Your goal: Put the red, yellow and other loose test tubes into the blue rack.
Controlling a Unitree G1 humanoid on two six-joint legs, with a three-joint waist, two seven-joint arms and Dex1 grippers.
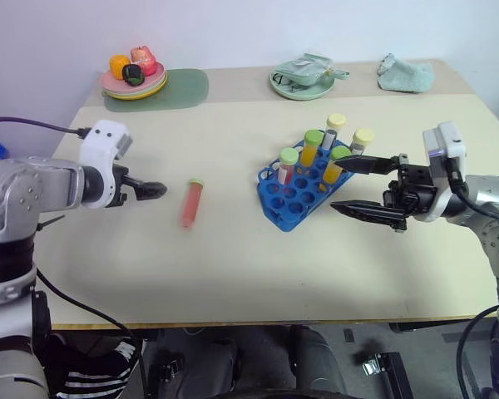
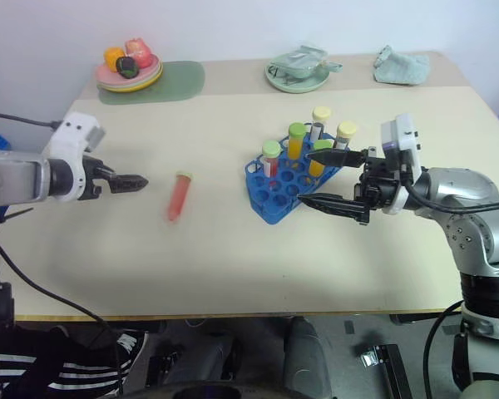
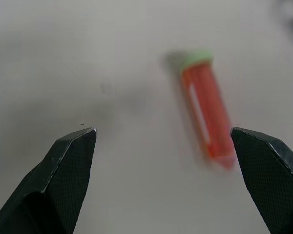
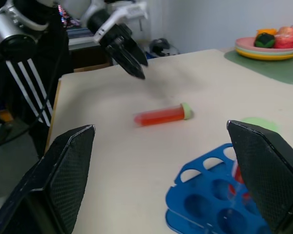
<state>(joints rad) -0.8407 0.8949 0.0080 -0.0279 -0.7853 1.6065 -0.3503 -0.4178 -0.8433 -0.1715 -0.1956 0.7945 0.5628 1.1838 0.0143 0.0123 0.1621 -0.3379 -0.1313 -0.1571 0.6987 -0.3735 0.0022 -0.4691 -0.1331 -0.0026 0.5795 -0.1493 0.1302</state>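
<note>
one red tube (image 1: 191, 203) lies loose, no readable label; left gripper (image 1: 154, 190) and right gripper (image 1: 353, 187) both spread.

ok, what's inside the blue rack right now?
Five capped tubes stand upright in the blue rack, all in its far half: three green-capped, two pale-yellow-capped. The near holes look empty. The tubes' lower ends are hidden by the rack's walls.

On the tabletop (image 1: 233, 274) a loose tube (image 1: 191, 204) lay flat, left of the rack (image 1: 295, 195), well apart from it. Five tubes stood in the rack. My left gripper (image 1: 154, 190) hung just left of the loose tube; my right gripper (image 1: 349, 187) was at the rack's right side. At the far edge sat a plate (image 1: 133, 87) on a mat (image 1: 183, 87), a dish (image 1: 303, 83) and a cloth (image 1: 406, 73).
</note>
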